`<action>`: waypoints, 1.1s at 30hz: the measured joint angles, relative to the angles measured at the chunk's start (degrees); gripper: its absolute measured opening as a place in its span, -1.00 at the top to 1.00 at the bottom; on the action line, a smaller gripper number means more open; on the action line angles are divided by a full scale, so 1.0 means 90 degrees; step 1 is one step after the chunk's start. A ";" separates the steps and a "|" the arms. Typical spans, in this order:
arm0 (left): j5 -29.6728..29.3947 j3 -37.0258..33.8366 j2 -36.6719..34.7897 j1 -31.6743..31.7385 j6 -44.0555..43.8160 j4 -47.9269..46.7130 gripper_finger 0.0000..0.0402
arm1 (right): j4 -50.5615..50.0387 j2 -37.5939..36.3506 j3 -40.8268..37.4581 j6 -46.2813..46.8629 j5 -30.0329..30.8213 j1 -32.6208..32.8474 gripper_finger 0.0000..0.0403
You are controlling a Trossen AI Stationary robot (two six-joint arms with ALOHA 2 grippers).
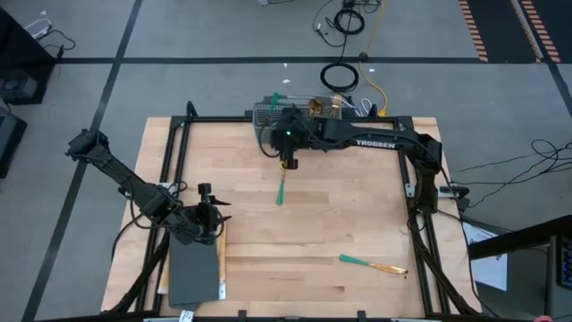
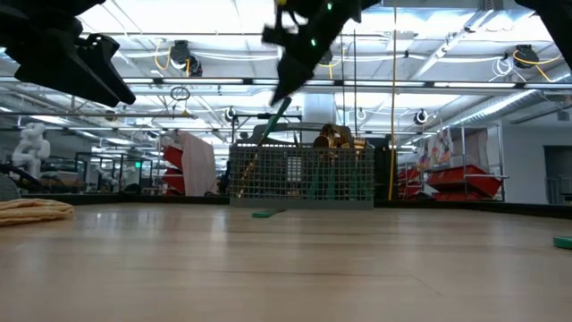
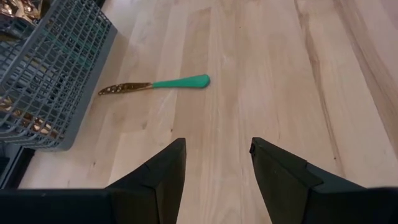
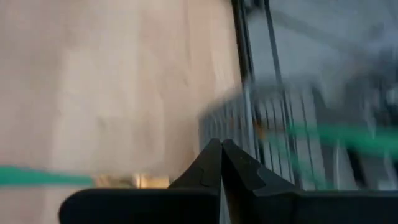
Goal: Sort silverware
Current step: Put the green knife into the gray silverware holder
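A knife [image 1: 281,188] with a gold blade and a teal handle lies flat on the wood, its blade toward the grey wire basket [image 1: 277,114]; it also shows in the left wrist view [image 3: 155,85]. My right gripper [image 1: 288,163] hangs shut above the blade end, well off the table [image 2: 299,54], with nothing between its fingertips [image 4: 221,146]. A second piece of silverware [image 1: 371,264] lies near the table's right near corner. More silverware stands in the basket, one teal handle [image 1: 276,97] sticking out. My left gripper [image 3: 217,155] is open over the near left of the table [image 1: 210,213].
The wire basket [image 2: 302,174] stands at the far edge, middle. A flat grey tray [image 1: 192,273] lies at the near left edge beside my left arm. A black frame [image 1: 179,143] runs round the table. Bare wood [image 1: 340,215] lies between the two pieces of silverware.
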 joint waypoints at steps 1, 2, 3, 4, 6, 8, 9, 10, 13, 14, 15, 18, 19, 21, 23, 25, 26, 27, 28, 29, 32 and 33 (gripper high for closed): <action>-0.0001 0.0000 0.0000 -0.0001 -0.0005 0.0022 0.06 | -0.0197 0.0045 0.0000 0.0122 0.0094 -0.0053 1.00; -0.0001 0.0000 0.0000 -0.0001 -0.0031 0.0021 0.06 | -0.0360 0.0091 0.0000 0.0222 0.0124 -0.0110 1.00; -0.0001 0.0000 0.0000 -0.0001 -0.0047 0.0016 0.06 | -0.0480 0.0106 -0.0002 0.0298 0.0144 -0.0163 1.00; -0.0001 0.0000 0.0002 0.0002 -0.0049 0.0016 0.06 | -0.0569 0.0111 -0.0002 0.0343 0.0143 -0.0216 1.00; -0.0001 0.0000 0.0000 -0.0001 -0.0049 0.0018 0.06 | -0.0555 0.0110 -0.0002 0.0431 0.0274 -0.0316 1.00; -0.0001 0.0000 0.0000 -0.0001 -0.0049 0.0014 0.06 | -0.0372 0.0110 -0.0002 0.0466 0.0484 -0.0432 1.00; -0.0001 0.0000 0.0000 -0.0001 -0.0049 0.0014 0.06 | -0.0260 0.0110 -0.0002 0.0445 0.0583 -0.0499 1.00; -0.0001 0.0000 0.0000 -0.0001 -0.0049 0.0012 0.06 | -0.0108 0.0110 -0.0002 0.0390 0.0642 -0.0563 1.00; -0.0001 0.0000 0.0000 -0.0001 -0.0051 0.0011 0.06 | 0.0524 0.0110 -0.0002 0.0247 0.0606 -0.0713 1.00; -0.0001 0.0000 0.0000 0.0001 -0.0051 0.0009 0.06 | 0.0692 0.0110 -0.0002 0.0196 0.0586 -0.0747 1.00; -0.0001 0.0000 0.0000 -0.0001 -0.0051 0.0009 0.06 | 0.0835 0.0110 -0.0002 0.0158 0.0580 -0.0771 1.00; -0.0001 0.0000 0.0000 0.0000 -0.0051 -0.0002 0.06 | 0.1294 0.0110 -0.0002 0.0139 0.0562 -0.0838 1.00; -0.0001 0.0000 0.0000 -0.0001 -0.0051 -0.0013 0.06 | 0.1404 0.0110 -0.0002 0.0104 0.0548 -0.0851 1.00; -0.0001 0.0000 0.0000 -0.0001 -0.0052 -0.0032 0.06 | 0.1597 0.0110 -0.0002 -0.0049 0.0345 -0.0880 1.00; -0.0001 0.0000 0.0000 0.0000 -0.0049 -0.0052 0.06 | 0.1791 0.0110 -0.0002 -0.0165 0.0160 -0.0877 1.00; -0.0002 0.0000 0.0000 0.0000 -0.0019 -0.0047 0.06 | 0.2050 0.0110 -0.0002 -0.0196 0.0080 -0.0873 1.00; -0.0003 0.0000 0.0000 -0.0001 -0.0016 -0.0047 0.06 | 0.2177 0.0110 -0.0002 -0.0198 0.0068 -0.0877 1.00; -0.0004 0.0000 0.0000 0.0002 -0.0012 -0.0047 0.06 | 0.2300 0.0110 -0.0002 -0.0213 0.0061 -0.0889 1.00; -0.0004 0.0000 0.0000 0.0002 -0.0015 -0.0044 0.06 | 0.2412 0.0110 -0.0002 -0.0249 0.0065 -0.0915 1.00; -0.0004 0.0000 0.0000 -0.0001 -0.0019 -0.0040 0.06 | 0.2519 0.0110 -0.0002 -0.0286 0.0071 -0.0946 1.00; -0.0004 0.0000 0.0000 0.0001 -0.0132 -0.0045 0.06 | 0.2578 0.0108 0.0000 -0.0143 0.0108 -0.0977 1.00; -0.0004 0.0000 0.0000 0.0002 -0.0151 -0.0044 0.06 | 0.2480 0.0101 0.0000 -0.0057 0.0108 -0.0970 1.00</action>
